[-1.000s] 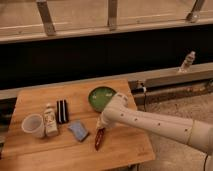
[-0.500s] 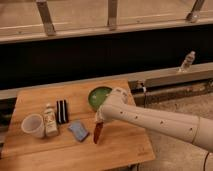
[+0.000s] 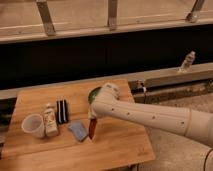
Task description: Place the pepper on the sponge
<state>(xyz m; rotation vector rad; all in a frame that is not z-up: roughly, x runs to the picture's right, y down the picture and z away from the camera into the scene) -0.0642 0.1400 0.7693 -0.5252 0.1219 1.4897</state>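
Note:
A slim dark red pepper (image 3: 92,128) hangs point-down from my gripper (image 3: 93,118), which is shut on its upper end just above the wooden table. The blue-grey sponge (image 3: 78,130) lies flat on the table directly left of the pepper's tip, close beside it. My white arm reaches in from the right and covers most of the green bowl (image 3: 92,93) behind the gripper.
On the wooden table (image 3: 120,145) stand a white cup (image 3: 33,125), a small bottle (image 3: 50,121) and a black block with pale stripes (image 3: 62,111), all left of the sponge. A clear bottle (image 3: 187,61) stands on the ledge at the far right.
The gripper has carried the pepper a little to the left, towards the sponge. It now hangs closer to the sponge's right edge.

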